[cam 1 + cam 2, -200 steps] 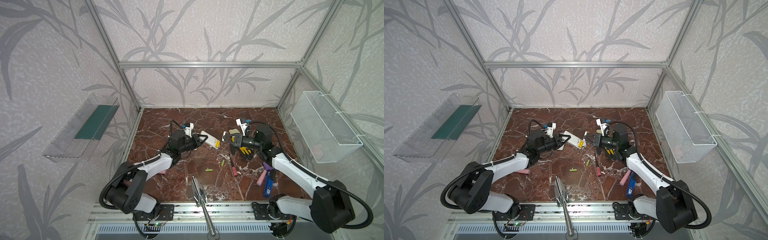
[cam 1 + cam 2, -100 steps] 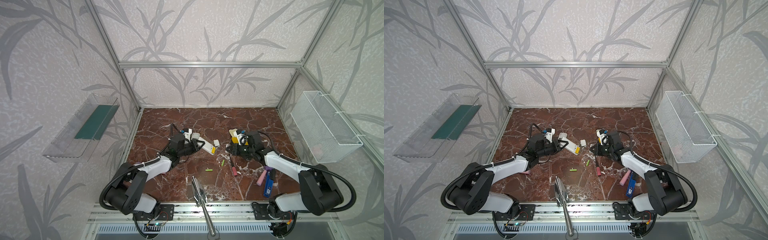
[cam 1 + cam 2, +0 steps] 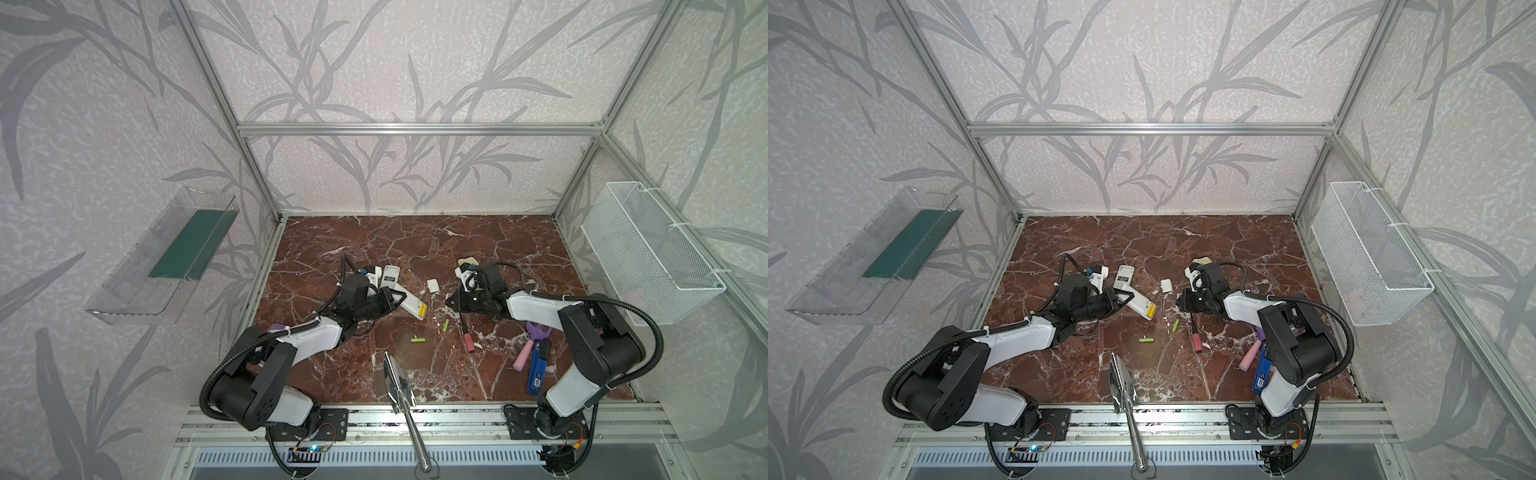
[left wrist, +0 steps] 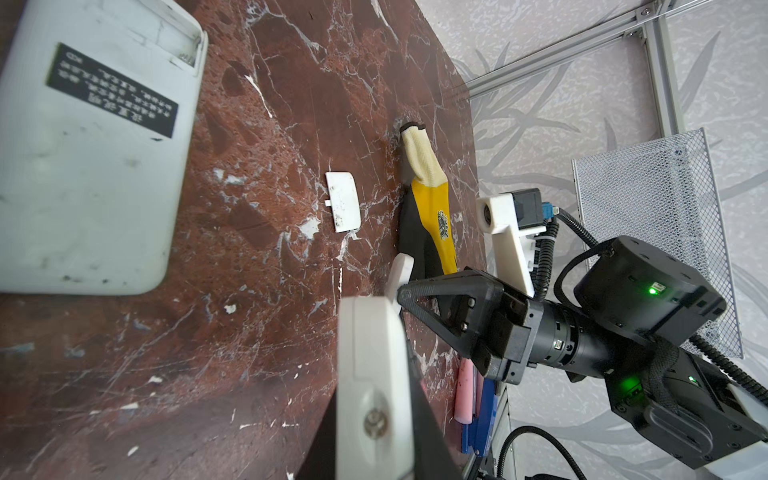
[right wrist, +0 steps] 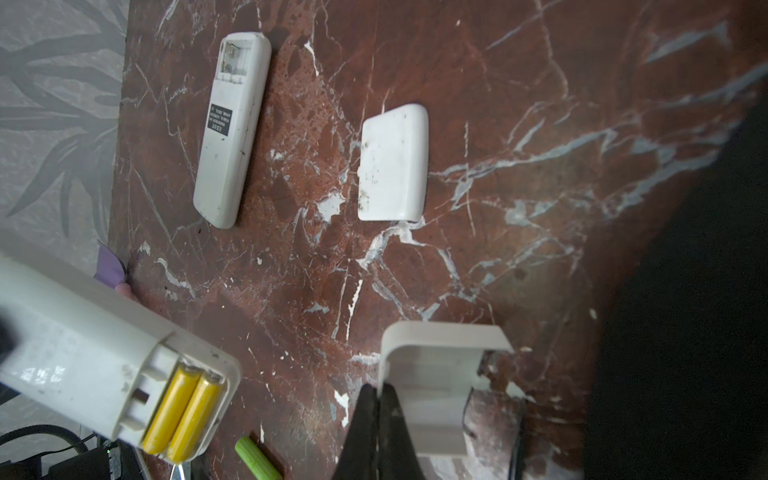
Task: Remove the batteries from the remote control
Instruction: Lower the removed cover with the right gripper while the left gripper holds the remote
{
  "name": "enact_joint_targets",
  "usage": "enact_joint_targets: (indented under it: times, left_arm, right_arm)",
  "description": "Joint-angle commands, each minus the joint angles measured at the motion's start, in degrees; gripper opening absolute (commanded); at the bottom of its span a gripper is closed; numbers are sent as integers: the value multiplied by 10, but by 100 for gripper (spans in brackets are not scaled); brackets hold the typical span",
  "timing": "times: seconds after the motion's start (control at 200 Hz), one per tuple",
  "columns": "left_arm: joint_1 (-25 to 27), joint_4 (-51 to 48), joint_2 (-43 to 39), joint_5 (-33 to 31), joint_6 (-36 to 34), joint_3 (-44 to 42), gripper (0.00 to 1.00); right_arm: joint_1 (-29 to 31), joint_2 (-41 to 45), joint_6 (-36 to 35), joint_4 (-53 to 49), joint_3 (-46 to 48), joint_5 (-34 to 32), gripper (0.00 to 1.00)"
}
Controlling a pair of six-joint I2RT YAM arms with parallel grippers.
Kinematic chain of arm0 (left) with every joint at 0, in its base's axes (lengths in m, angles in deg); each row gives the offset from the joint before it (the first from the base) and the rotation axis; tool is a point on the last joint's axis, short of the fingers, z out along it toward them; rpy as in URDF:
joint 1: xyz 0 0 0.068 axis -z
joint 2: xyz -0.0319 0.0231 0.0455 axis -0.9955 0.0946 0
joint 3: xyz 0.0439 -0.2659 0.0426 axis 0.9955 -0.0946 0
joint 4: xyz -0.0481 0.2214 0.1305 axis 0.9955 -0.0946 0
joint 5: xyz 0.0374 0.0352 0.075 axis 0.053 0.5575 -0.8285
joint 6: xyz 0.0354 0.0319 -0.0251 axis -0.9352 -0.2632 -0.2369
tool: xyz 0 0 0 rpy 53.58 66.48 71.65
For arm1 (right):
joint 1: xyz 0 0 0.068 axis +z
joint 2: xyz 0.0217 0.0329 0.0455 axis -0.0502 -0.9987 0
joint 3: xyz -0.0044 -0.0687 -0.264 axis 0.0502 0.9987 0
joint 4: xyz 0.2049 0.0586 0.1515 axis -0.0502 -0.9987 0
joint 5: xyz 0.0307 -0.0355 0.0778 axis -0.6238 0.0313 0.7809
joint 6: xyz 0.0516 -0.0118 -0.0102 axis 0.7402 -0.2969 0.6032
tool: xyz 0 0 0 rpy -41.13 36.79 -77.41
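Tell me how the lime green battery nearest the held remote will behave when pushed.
The lime green battery lies on its side on the smooth marble tabletop, so a sideways nudge would probably send it rolling. It looks like a rigid cylinder, unlikely to bend. Slim and glossy, it may slip from an off-centre pincer grip.

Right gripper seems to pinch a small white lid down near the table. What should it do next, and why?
Probably open the right gripper and leave the battery cover on the table. The cover is off and down near the marble, while two yellow batteries sit in the open remote that the left gripper holds; a free gripper could pull them.
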State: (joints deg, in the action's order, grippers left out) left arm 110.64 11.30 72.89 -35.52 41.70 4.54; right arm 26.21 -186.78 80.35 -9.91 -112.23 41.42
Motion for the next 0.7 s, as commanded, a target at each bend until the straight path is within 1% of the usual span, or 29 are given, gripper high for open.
enact_joint_targets:
  times: [0.0,0.065,0.13,0.22,0.345,0.43,0.505,0.56,0.625,0.695]
  left_arm:
    - [-3,29,6,2,-10,-5,0]
    - [-3,28,8,1,-12,-5,0]
    - [-3,23,7,-1,-16,-5,0]
    - [-3,15,8,-2,-22,-2,0]
    - [-3,15,14,-1,-26,-1,0]
    - [-3,20,20,0,-25,-2,0]
    - [-3,29,24,4,-22,-2,0]
    - [-3,34,24,7,-21,-4,0]
    - [-4,35,23,7,-27,-4,0]
    - [-3,27,19,9,-34,-2,0]
  right_arm:
    - [3,-27,-13,8,-21,-11,0]
    - [3,-32,-17,7,-24,-11,2]
    - [4,-34,-22,7,-26,-11,6]
    - [3,-31,-34,3,-27,-8,9]
    - [4,-16,-53,5,-24,-3,17]
    - [4,-11,-69,-13,-30,-4,21]
    - [4,-11,-87,-20,-34,8,23]
    - [4,13,-102,-18,-34,22,26]
    - [6,25,-132,-21,-37,51,31]
    - [18,46,-172,-32,-38,47,39]
